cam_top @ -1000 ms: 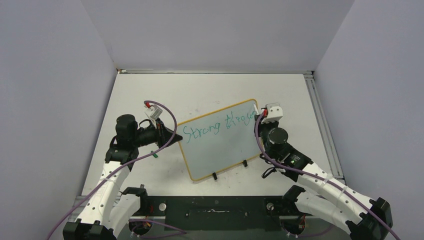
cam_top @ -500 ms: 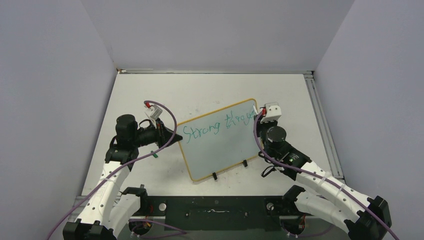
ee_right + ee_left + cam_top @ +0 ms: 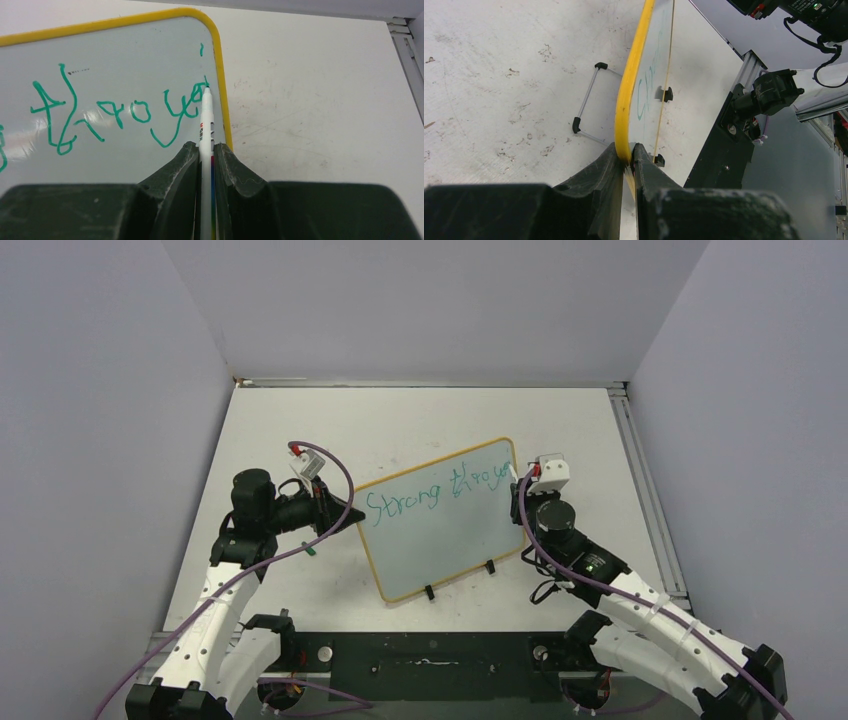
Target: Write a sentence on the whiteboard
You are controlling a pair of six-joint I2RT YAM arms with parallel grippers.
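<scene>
So my marker (image 3: 206, 117) tip touches the whiteboard (image 3: 440, 530) just beside the yellow frame at its rounded far-right corner. That line has hardly any room, though there's glossy bare board below the green sentence (image 3: 432, 492). My right gripper (image 3: 205, 152) is clamped on the slim white marker, and my left gripper (image 3: 626, 157) pinches the board's left edge. Scuffed white table (image 3: 300, 430) all around.
</scene>
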